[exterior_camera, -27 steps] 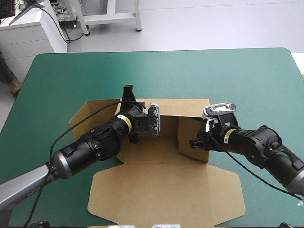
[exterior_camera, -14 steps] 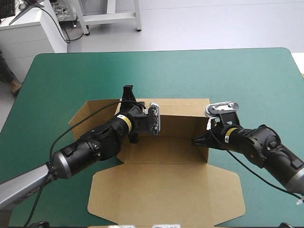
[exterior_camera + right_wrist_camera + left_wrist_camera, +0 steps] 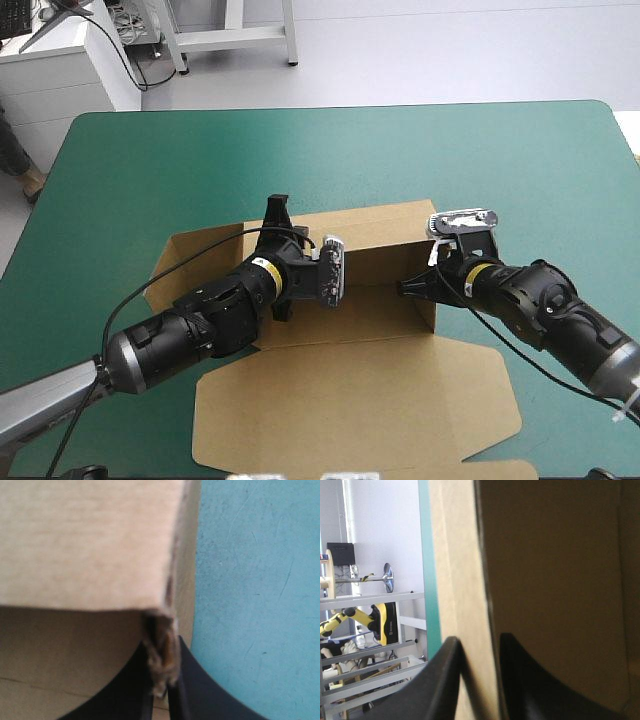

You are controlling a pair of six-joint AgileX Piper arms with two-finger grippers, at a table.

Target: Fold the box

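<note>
We find the box (image 3: 340, 335) near the middle of the table, a little toward its near edge, partly raised. Taking the box floor as our dial with 12 o'clock toward the table's far edge, the far wall (image 3: 385, 235) stands up at 12 and the right wall (image 3: 428, 312) stands up at 3. The lid (image 3: 360, 400) lies flat at 6 o'clock. The left flap (image 3: 190, 262) lies spread low at 9 o'clock, not yet raised.

The left gripper (image 3: 277, 205) reaches to about 11 o'clock, and its wrist view shows the jaws opening, the far wall's edge still between the black fingers (image 3: 450, 680). The right gripper (image 3: 406, 288) comes in from 3 o'clock. Its wrist view shows the jaws nearly together, clamping the board at the right wall's top edge.

Around the box we see only the teal-green cover (image 3: 150, 160).

We judge the fold roughly halfway done. Two walls are up but not locked. The 9 o'clock side has yet to be lifted, and the walls have yet to be tucked so that the tray holds itself.
</note>
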